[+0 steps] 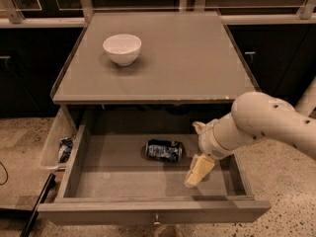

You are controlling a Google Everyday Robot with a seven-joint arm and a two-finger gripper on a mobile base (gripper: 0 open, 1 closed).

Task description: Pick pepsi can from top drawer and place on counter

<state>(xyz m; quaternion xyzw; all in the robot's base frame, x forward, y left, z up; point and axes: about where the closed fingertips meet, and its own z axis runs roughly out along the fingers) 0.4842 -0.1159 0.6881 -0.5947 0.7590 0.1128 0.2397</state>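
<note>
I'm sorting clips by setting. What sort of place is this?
Probably a kitchen-style test area: a counter with a white bowl on it, dark cabinets behind, and a speckled floor. The gripper hangs inside the open top drawer, beside the pepsi can.

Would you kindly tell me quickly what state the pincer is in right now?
Pincer: open; it hangs in the top drawer, right of the pepsi can, apart from it, holding nothing.

Dark blue, silver-marked pepsi can (164,150) and cream pincer (194,177) in grey-brown top drawer (133,181); white bowl (122,48)
</note>
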